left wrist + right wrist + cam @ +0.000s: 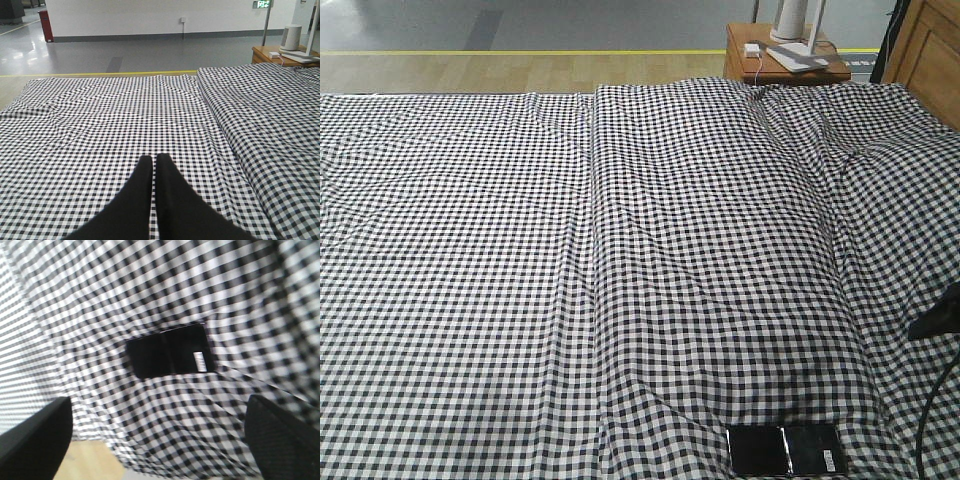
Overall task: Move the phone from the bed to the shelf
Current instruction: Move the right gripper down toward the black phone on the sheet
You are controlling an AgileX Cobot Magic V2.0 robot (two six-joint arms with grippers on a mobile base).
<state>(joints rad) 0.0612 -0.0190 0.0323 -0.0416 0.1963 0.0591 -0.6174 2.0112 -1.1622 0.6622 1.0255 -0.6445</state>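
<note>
The phone (pixel 786 450) is a glossy black slab with a centre crease and a small white sticker. It lies flat on the gingham bed (pixel 620 250) near the front edge, right of centre. In the right wrist view the phone (pixel 170 357) sits ahead of my right gripper (pixel 160 432), which is open and empty, with its fingers (pixel 40 435) spread wide and clear of it. My left gripper (pixel 153 159) is shut on nothing and points nearly level out across the bed (pixel 125 115), with no phone in that view. The shelf is out of view.
A small reddish-brown side table (pixel 785 62) holding a white lamp base and charger stands beyond the bed's far right corner. Panelled wooden furniture (pixel 930 50) fills the top right. A dark part of my right arm (pixel 940 320) shows at the right edge. Wood floor (pixel 95 460) shows below the bed's edge.
</note>
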